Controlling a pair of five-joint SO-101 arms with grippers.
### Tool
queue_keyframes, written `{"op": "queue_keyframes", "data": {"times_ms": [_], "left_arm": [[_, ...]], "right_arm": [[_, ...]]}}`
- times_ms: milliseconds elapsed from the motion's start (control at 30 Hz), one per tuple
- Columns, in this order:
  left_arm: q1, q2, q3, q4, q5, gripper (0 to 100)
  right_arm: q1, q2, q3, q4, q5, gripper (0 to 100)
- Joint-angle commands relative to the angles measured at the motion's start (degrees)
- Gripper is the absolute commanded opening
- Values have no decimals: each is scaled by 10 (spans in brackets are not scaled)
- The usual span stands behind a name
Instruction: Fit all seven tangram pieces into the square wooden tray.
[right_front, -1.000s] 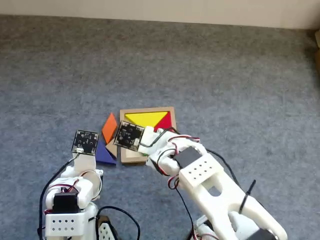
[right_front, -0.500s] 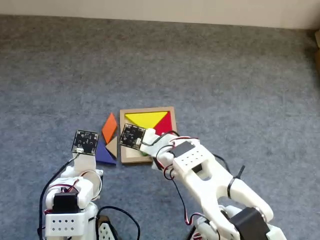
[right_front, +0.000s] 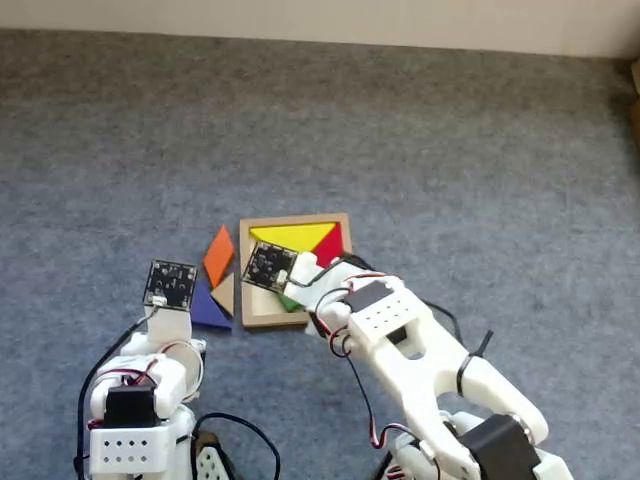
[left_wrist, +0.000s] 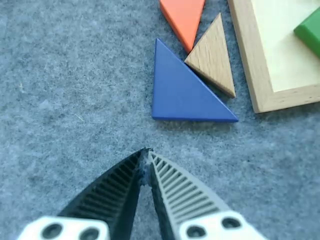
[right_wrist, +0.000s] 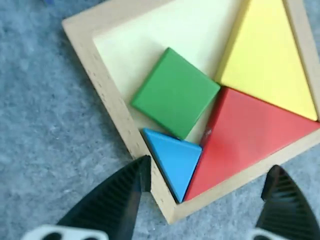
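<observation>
The square wooden tray (right_wrist: 107, 100) holds a yellow triangle (right_wrist: 267, 60), a red triangle (right_wrist: 245, 135), a green square (right_wrist: 175, 92) and a small light-blue triangle (right_wrist: 175, 157). My right gripper (right_wrist: 209, 177) hangs open over the tray's near corner, its jaws straddling the light-blue and red pieces with nothing held. On the carpet left of the tray (right_front: 345, 225) lie an orange parallelogram (right_front: 218, 255), a plain wooden triangle (right_front: 225, 293) and a dark blue triangle (right_front: 208, 307). My left gripper (left_wrist: 145, 152) is shut and empty, just short of the blue triangle (left_wrist: 182, 95).
Grey carpet covers the whole table. The right arm (right_front: 400, 340) reaches in over the tray's near right side. The left arm (right_front: 140, 390) stands at the near left. A pale wall edge runs along the far side.
The right arm's wrist shifted slightly rightward over the tray, and a bit of the green square now shows beneath it. The left arm and the loose pieces have not moved.
</observation>
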Motion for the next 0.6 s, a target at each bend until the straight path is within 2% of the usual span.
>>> {"op": "queue_keyframes", "data": {"times_ms": [0,67,133,233,300,433,567], "left_arm": [[10,-29,11,4,3,5],[10,-29,11,4,3,5],[10,-29,11,4,3,5],[10,-29,11,4,3,5],[10,-29,11,4,3,5],[10,-29,11,4,3,5],[10,-29,11,4,3,5]], "right_arm": [[12,-14,-33,-11,-10,346],[12,-37,-31,-10,-11,321],[12,-68,-28,-10,-18,241],[13,-105,-32,-11,-98,87],[12,-114,-32,-12,-129,22],[-5,-114,-32,-25,-178,13],[-10,-114,-28,-103,-202,13]]}}
